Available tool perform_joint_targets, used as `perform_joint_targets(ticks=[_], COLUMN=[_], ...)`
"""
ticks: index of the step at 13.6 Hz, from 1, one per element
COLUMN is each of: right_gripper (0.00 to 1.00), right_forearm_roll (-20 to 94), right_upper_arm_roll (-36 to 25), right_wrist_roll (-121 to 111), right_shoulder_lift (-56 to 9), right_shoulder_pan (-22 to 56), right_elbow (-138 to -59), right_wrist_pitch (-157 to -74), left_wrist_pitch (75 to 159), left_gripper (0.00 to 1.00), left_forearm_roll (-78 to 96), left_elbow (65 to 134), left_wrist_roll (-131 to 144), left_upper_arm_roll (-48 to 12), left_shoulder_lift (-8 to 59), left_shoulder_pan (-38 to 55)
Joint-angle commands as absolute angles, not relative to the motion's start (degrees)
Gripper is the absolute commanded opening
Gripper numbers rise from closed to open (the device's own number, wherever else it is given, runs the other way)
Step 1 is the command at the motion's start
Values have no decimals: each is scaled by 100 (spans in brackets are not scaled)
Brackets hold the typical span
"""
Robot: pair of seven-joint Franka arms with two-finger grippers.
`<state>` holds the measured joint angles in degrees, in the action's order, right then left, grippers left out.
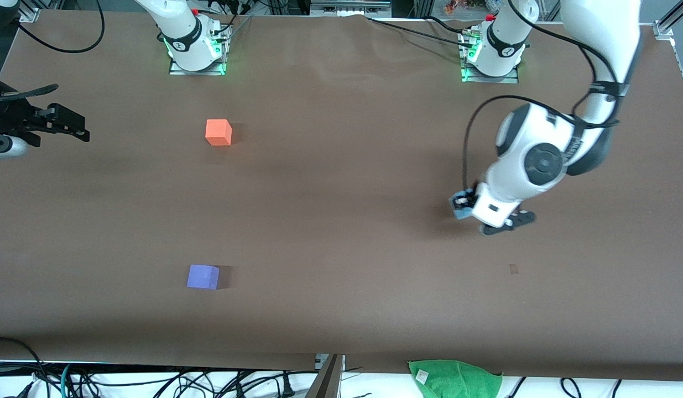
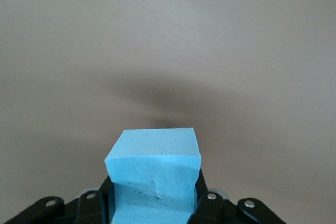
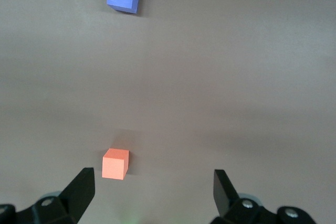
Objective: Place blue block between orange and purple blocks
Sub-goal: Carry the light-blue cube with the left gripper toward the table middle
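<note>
Covering the counter (image 1: 341,221) is a plain brown sheet; cables and a green cloth (image 1: 454,377) lie along its near edge. Left end effector (image 1: 467,209) is clenched on the blue block (image 2: 153,174), low over the counter at the left arm's end. Right end effector (image 3: 153,187) waits with fingers spread wide, the orange block (image 1: 218,132) and the purple block (image 1: 203,276) both well apart from it.

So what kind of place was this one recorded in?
Most likely a robotics lab bench: two arm bases bolted along a brown-covered table, loose cables hanging at its edge, and only test props on it, an orange block, a purple block and a blue block.
</note>
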<state>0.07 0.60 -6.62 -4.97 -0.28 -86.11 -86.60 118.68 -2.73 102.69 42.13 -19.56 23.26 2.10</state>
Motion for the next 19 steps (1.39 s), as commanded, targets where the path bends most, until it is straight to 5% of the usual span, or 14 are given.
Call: perform_joint_targets(ticks=[1, 7, 14, 16, 19], right_gripper=[100, 100, 100, 100, 100], right_forearm_roll=[44, 70, 70, 44, 26], right_upper_arm_roll=[62, 62, 62, 62, 70], right_wrist_roll=[-738, -721, -721, -729, -729], right_shoulder_lift=[-563, -571, -852, -896, -993], right_shoulder_pan=[-70, -70, -79, -79, -79], right_elbow=[-8481, -8481, -8490, -8490, -8534], right_wrist_pitch=[-8613, -8622, -8605, -8587, -8569], left_wrist_pitch=[11804, 11812, 11970, 11971, 11752], left_gripper=[26, 31, 41, 58, 100], left_forearm_roll=[-360, -422, -431, -422, -422], left_elbow=[9566, 8203, 7059, 6891, 6882], left_wrist_roll=[5488, 7100, 7953, 7945, 8015], left_upper_arm_roll=[-2109, -1969, -820, -686, -651], left_shoulder_lift=[2793, 4076, 4964, 5211, 5142], left_shoulder_pan=[902, 2546, 4454, 4456, 4430])
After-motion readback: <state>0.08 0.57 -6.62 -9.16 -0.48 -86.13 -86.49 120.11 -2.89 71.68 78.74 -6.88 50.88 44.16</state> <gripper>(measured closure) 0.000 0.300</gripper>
